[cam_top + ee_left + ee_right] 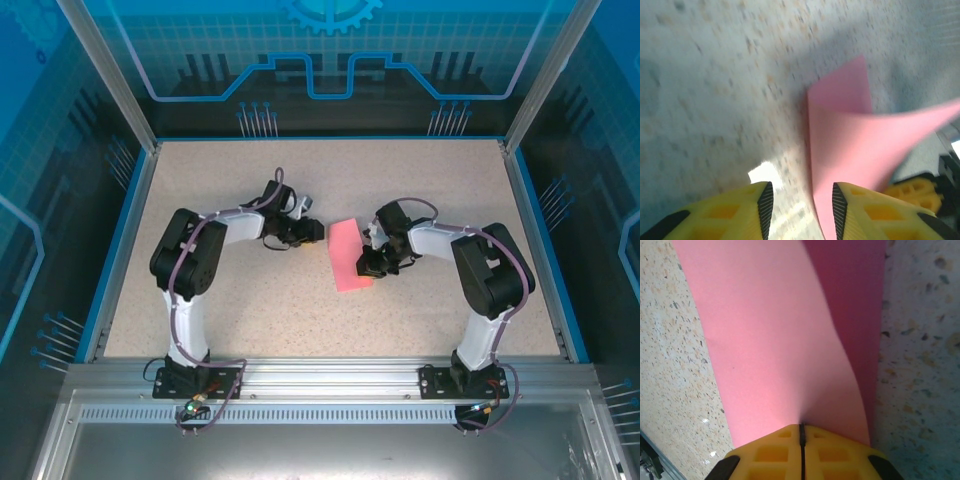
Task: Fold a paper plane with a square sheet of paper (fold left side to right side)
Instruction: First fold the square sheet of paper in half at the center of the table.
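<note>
The right end effector [801, 434], jaws pressed together, pinches one edge of the square sheet of paper [770, 340]. The sheet lies mid-worktop [920, 370] between the arms, one side lifted and curling. The left end effector [802, 202] stands partly open beside the sheet's edge, gripping nothing. The fold should go best if the pinched side is carried across slowly, the edges matched, and only then the crease pressed.

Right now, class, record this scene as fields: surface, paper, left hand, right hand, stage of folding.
surface: speckled table
paper: pink paper, between the two arms, doubled over, upper layer bowed, not flat
left hand: open, paper edge in the gap beside one finger
right hand: shut on the paper's edge
stage: no pointed plane yet
</note>
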Robot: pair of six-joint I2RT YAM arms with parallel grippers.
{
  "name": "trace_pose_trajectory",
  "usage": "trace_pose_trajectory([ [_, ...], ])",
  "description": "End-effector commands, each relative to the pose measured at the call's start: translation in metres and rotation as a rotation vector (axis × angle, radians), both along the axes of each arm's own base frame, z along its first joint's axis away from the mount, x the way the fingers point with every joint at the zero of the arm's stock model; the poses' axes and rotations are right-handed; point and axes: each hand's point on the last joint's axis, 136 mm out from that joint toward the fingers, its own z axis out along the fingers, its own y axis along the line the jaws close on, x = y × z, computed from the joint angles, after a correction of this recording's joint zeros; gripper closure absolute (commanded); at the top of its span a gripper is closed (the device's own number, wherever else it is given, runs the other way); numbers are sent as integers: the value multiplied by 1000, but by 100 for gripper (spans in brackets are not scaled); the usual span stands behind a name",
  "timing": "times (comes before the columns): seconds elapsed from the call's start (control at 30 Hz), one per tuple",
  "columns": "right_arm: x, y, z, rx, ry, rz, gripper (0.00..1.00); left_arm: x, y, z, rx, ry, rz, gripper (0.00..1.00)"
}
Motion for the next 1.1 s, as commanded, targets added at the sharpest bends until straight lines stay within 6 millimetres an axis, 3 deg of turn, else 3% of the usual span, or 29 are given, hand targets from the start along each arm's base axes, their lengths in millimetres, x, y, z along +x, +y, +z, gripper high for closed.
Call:
trace_pose_trajectory([
  [0.0,-33,-23,-42,-175,116,0,93,-18,-25,33,-145,-38,-78,63],
  [0.13,-33,-22,-44,-175,123,4,93,-33,-53,38,-217,-27,-145,64],
  [0.27,-34,-21,-44,-179,119,9,93,-28,-61,18,-165,-5,-146,64],
  [0.63,-35,-25,-43,-204,108,10,93,0,-49,-17,-8,-21,-65,64],
  [1.07,-43,-31,-50,-241,125,15,93,49,-33,-22,114,-78,10,63],
])
